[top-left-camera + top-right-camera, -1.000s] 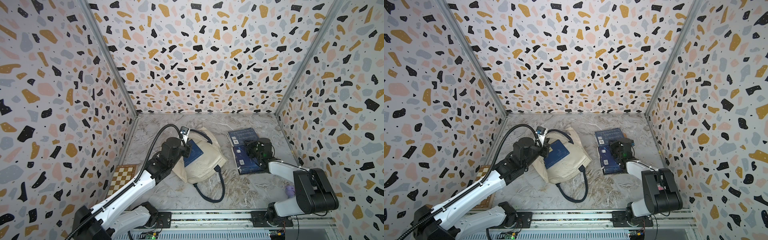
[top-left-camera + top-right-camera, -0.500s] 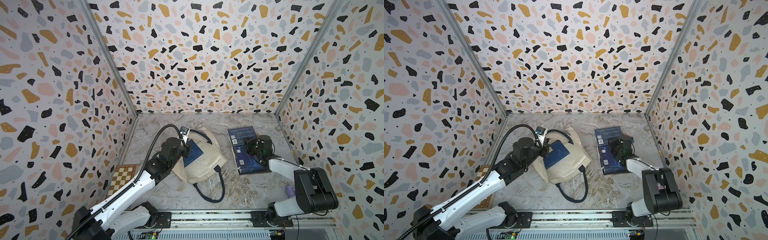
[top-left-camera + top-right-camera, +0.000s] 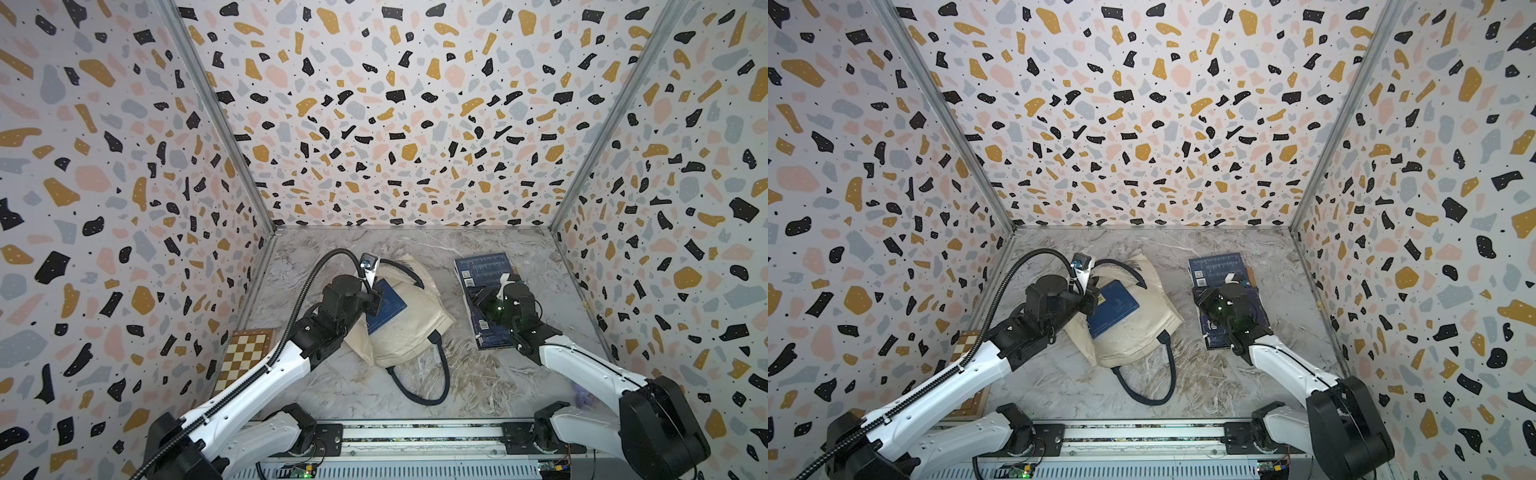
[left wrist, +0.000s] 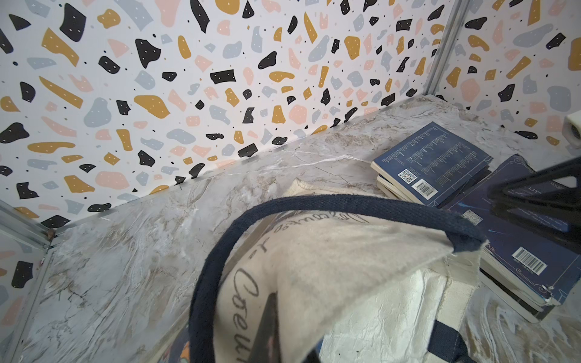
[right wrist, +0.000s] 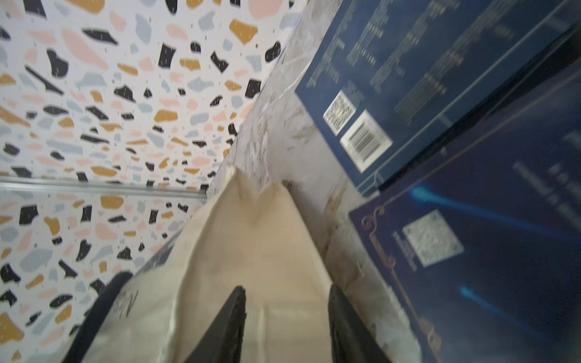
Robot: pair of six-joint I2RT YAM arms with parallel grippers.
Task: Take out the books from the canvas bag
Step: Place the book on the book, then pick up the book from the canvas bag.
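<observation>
The cream canvas bag lies on its side mid-table, one navy handle trailing toward the front, the other arching at the back. A navy book shows at its mouth. My left gripper is shut on the bag's canvas edge beside that book; the left wrist view shows cloth pinched at its jaws. More books lie in two stacks to the right, a far stack and a near stack. Above them hovers my right gripper, open and empty, its fingertips pointing at the bag.
A brown-and-cream chessboard box lies along the left wall by the left arm. The bag's navy handle loop lies on the table in front of the bag. Patterned walls enclose three sides.
My right gripper has shifted a little over the books toward the bag. The left gripper still holds the bag's edge in the same place.
</observation>
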